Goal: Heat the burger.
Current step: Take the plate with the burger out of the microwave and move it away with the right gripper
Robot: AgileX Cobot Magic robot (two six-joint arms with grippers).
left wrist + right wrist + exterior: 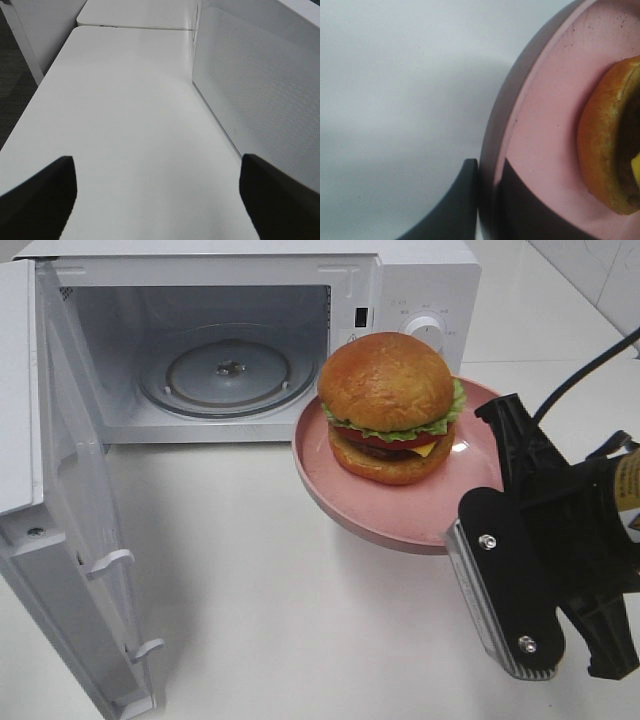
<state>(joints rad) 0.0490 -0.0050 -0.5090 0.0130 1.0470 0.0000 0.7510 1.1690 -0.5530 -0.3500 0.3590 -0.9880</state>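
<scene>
Gripping: the right gripper (487, 200) is clamped on the rim of the pink plate (470, 495), one finger under the rim and one on top, jaws nearly together with only the thin edge between them.
Plate: held off the table (270, 610) and roughly level, just in front of the microwave's control side, beside the open cavity.
Burger: the burger (391, 405) sits upright on the plate, toward the side away from the gripper, bun on top, lettuce, tomato and cheese showing at the edge.
Microwave: the microwave (420, 280) stands at the back with its door (60, 530) swung fully out; the glass turntable (228, 375) inside is bare.
Left gripper: the left gripper (157, 195) hangs over bare table alongside the microwave's perforated side wall, fingers wide apart and holding nothing.
Step in hand: carrying the loaded plate away from the microwave, off to the right; setting down is not yet done.
Next move calls for: moving the plate further to the right, keeping it level so the burger does not slip, then setting it down outside the microwave before letting go.
Then: door to close, probably a job for the free left arm.
</scene>
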